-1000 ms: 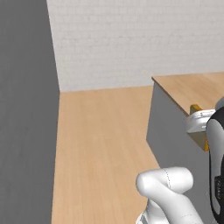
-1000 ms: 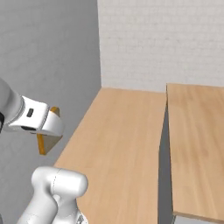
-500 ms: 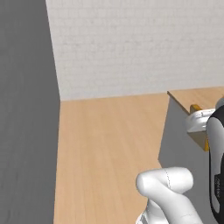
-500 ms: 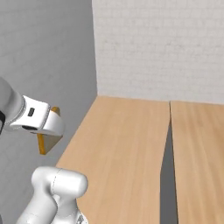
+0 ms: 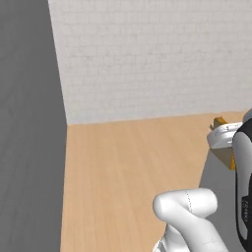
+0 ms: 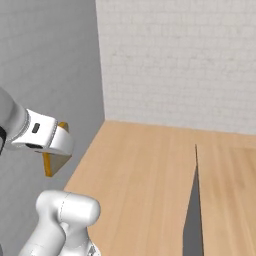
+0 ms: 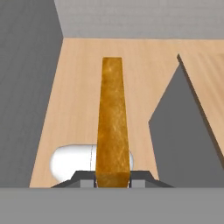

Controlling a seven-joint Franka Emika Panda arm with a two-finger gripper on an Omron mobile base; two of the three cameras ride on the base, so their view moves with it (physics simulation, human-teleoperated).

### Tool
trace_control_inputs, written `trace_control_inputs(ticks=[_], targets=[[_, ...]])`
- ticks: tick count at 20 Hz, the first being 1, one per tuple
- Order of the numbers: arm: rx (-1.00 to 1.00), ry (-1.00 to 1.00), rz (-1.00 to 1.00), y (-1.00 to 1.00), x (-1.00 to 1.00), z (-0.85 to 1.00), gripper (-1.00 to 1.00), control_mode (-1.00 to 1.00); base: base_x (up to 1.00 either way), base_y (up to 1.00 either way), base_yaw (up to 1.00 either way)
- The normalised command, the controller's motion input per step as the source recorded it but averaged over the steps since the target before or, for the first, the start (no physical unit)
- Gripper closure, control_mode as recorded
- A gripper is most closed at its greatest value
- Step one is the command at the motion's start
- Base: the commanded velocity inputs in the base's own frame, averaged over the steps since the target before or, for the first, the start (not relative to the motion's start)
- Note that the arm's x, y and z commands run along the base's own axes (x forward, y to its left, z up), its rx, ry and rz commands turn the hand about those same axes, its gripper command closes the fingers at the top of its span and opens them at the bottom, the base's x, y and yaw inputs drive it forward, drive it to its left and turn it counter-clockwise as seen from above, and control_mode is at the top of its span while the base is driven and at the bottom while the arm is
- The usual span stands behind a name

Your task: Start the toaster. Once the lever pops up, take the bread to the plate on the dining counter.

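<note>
My gripper (image 7: 113, 180) is shut on the bread (image 7: 113, 118), a tan slice with a brown crust that I see edge-on, sticking out ahead of the fingers. In the left base view the gripper (image 5: 222, 137) holds the bread (image 5: 227, 158) at the right edge, above the floor. From the right base view the gripper (image 6: 50, 137) sits at the left with the bread (image 6: 54, 162) poking out below it. The dining counter (image 6: 227, 190), light wood on top with a grey side, lies to the right and ahead. The toaster and the plate are out of view.
A tall dark grey wall (image 5: 29, 128) runs along the left and a white brick wall (image 6: 175, 65) closes the far end. Open wood floor (image 6: 140, 185) stretches between the grey wall and the dining counter's grey side (image 7: 179, 131).
The whole picture has shifted, so the base has moved: the dining counter has slid toward the right edge of both base views. The bread stays gripped as before.
</note>
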Motion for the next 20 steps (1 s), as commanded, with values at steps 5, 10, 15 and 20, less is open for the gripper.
trace_control_inputs(ticks=[5, 10, 15, 20], targets=[[0.0, 0.0, 0.0, 0.0, 0.0, 0.0, 1.0, 1.0, 0.96, 0.0, -0.02], [0.0, 0.0, 0.0, 0.0, 0.0, 0.0, 1.0, 1.0, 0.91, 0.0, -0.05], [0.0, 0.0, 0.0, 0.0, 0.0, 0.0, 1.0, 1.0, 0.87, 0.0, -0.1], [0.0, 0.0, 0.0, 0.0, 0.0, 0.0, 1.0, 1.0, 0.87, 0.0, -0.16]])
